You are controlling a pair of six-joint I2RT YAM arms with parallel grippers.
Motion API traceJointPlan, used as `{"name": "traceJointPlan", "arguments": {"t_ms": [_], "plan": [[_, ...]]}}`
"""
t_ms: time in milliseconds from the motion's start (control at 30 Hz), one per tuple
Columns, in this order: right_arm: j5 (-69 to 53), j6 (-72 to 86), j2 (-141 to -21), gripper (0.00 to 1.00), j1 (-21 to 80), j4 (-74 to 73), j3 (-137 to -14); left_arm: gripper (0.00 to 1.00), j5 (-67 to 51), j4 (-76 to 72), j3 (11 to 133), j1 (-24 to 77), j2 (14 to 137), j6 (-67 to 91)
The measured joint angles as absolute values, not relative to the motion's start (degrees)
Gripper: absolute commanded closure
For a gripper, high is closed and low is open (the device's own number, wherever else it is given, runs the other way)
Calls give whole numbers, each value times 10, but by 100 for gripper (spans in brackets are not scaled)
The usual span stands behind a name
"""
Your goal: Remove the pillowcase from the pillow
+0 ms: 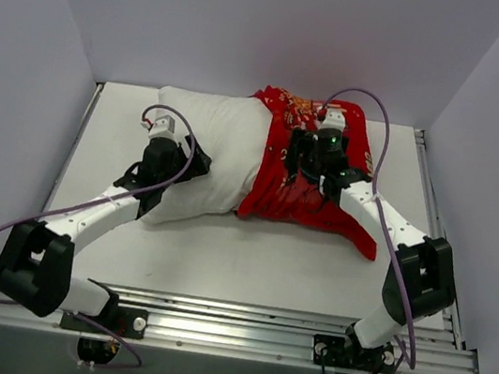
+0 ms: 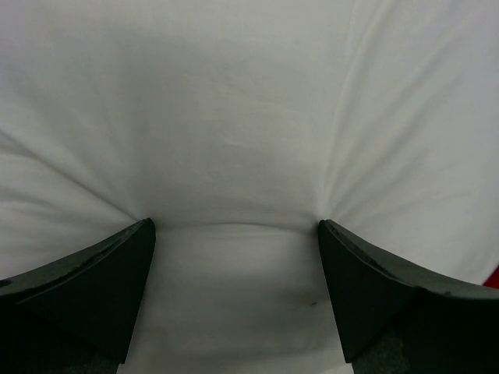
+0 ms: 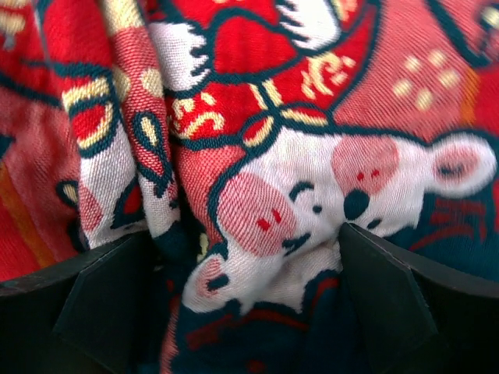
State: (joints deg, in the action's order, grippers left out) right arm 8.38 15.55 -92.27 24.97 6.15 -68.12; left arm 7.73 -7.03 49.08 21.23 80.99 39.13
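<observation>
The white pillow [image 1: 215, 134] lies across the back of the table, its left half bare. The red printed pillowcase [image 1: 272, 195] covers its right half, bunched and wrinkled. My left gripper [image 1: 185, 162] presses down on the bare pillow; in the left wrist view [image 2: 236, 230] the jaws stand apart, and white pillow cloth [image 2: 249, 117] bulges between them. My right gripper [image 1: 308, 161] sits on top of the pillowcase. In the right wrist view [image 3: 242, 234] its jaws are spread wide, and folds of the pillowcase [image 3: 257, 210] are bunched between them.
The white table [image 1: 219, 258] is walled in by pale panels at the left, back and right. A metal rail [image 1: 302, 333] runs along the near edge by the arm bases. A tail of the pillowcase trails toward the right [image 1: 364, 241].
</observation>
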Motion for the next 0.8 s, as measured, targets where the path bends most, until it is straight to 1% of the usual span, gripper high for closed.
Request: {"name": "traceJointPlan", "arguments": {"t_ms": [167,267,400,467,600,700,800], "plan": [[59,114,-950,5,248,76,-712,6,119,-9,409,276,681,427],[44,104,-957,5,248,76,-724,6,136,46,405,286,639,423],[38,103,-959,5,249,64,-741,6,154,132,458,298,634,364],[38,103,-958,5,249,55,-750,6,158,163,493,323,634,316],[42,109,-935,4,253,34,-753,6,175,192,553,408,627,211],[43,121,-897,5,258,11,-747,6,211,190,564,489,621,132],[42,137,-843,5,263,0,-729,6,239,188,564,521,636,80]]}}
